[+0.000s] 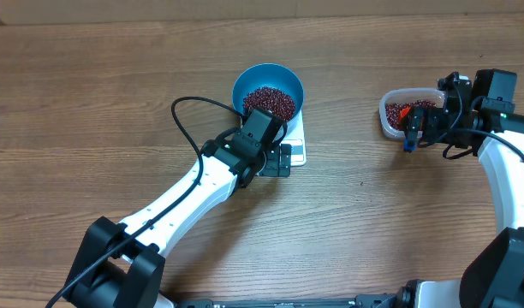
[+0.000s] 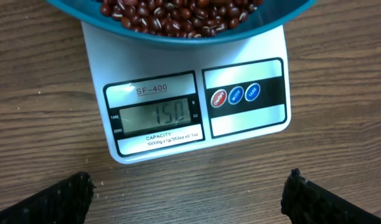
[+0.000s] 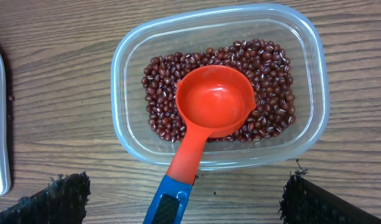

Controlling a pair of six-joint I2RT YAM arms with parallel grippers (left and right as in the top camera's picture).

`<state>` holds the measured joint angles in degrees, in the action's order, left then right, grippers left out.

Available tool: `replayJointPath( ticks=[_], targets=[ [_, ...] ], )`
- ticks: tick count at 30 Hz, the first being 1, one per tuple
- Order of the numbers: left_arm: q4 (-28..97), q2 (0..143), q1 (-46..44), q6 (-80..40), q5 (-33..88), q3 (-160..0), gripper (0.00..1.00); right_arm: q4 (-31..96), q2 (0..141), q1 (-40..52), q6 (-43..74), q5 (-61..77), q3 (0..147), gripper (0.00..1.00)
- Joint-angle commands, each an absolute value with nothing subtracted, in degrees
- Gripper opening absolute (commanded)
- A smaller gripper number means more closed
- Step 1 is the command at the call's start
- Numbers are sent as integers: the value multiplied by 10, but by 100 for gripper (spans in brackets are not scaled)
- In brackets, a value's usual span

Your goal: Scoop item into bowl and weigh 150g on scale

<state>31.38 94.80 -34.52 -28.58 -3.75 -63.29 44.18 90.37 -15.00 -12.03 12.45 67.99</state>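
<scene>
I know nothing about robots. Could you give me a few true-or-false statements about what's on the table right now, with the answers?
1. The blue bowl sits on the white scale. True.
2. The scale's display reads 150. True.
3. The red scoop is full. False: it is empty and lies on the beans in the clear tub.
4. The bowl is empty. False: it holds a heap of beans.
</scene>
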Motion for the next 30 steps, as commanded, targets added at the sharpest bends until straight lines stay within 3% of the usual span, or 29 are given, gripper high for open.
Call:
replayJointPath(
  ticks=[1,13,22,30],
  targets=[
    [306,949,-345,-274,-51,-631,100,439,900,-151,-123,121,696,100],
    [269,818,-338,-90,-49,-630,99,438,900,-151,-123,121,696,100],
    [241,675,-279,-29,-8,-586,99,438,900,-151,-123,121,696,100],
    [57,558,-183,-27,79,-416,100,439,900,-151,-123,121,696,100]
  ],
)
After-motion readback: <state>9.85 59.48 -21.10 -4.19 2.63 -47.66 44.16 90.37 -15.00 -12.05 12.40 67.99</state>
